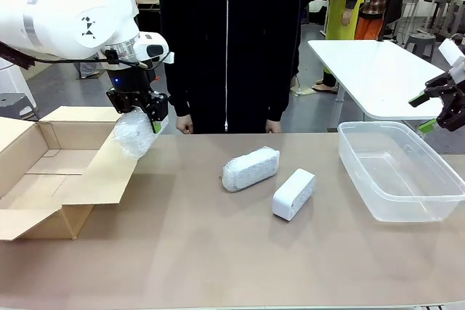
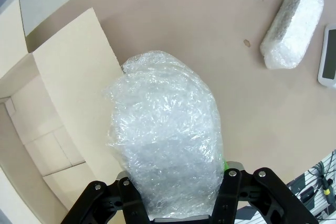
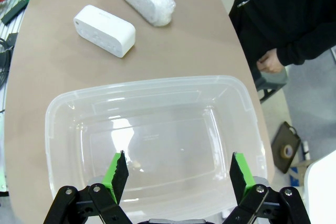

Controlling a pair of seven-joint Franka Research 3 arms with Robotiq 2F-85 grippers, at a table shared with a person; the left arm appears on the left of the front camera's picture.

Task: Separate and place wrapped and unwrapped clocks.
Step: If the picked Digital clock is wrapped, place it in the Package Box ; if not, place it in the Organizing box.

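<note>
The bench carries an open cardboard box at its left end. Farthest from the box, at the opposite end, sits a clear tub. Up at that same far end the right hand hangs with its fingers spread wide and nothing between them. The left hand is over the box's right flap, pinching one wrapped bundle by its upper end so that the rest dangles toward the flap. A second bundle lies on the bench well to the right of the box. The bare clock lies just beyond it, farther again from the box, near that bundle but apart from it. The bundles probably handle as light things with a hard core under a soft, crinkly skin. The wrap gives before the pads bite and may slide on what is inside, so a hold across the short width near mid-length looks safer than one at an end. The clock looks stiff, glossy and slippery. Its long flat sides at mid-length seem the place to take it, squarely and without much squeeze.
</note>
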